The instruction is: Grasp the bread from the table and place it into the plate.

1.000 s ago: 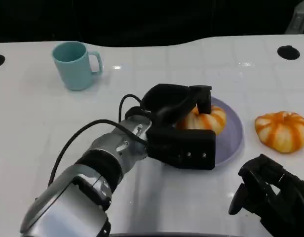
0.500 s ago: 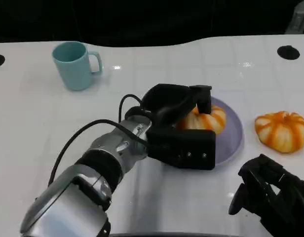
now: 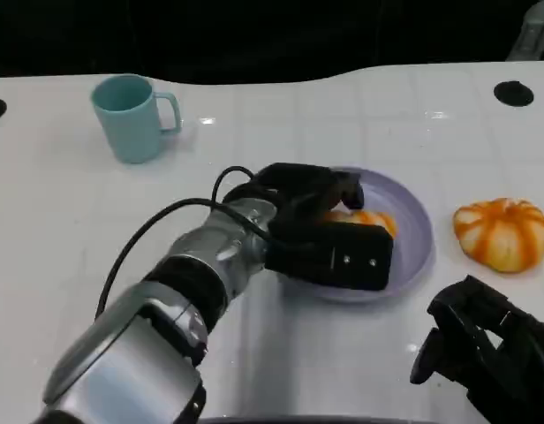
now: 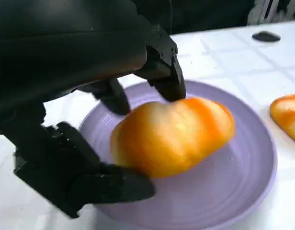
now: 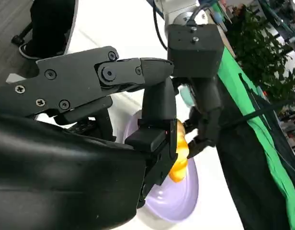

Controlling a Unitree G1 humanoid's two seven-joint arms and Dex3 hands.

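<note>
A: Nearest, at lower right of the head view, the right hand [image 3: 488, 358] rests with fingers curled in, holding nothing.

B: At centre, the left hand [image 3: 329, 234] releases the orange-striped bread roll [image 4: 171, 136], fingers opening round it, on the round lilac plate [image 3: 415, 231]. Spread the fingers evenly; lift straight up.

A: Room beyond: a second striped roll [image 3: 502, 232] right, a teal mug [image 3: 131, 116] upper left, well apart.

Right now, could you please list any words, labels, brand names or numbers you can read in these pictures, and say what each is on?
None can be read: the teal mug, the purple plate, the bread and the left hand bear no legible text.
</note>
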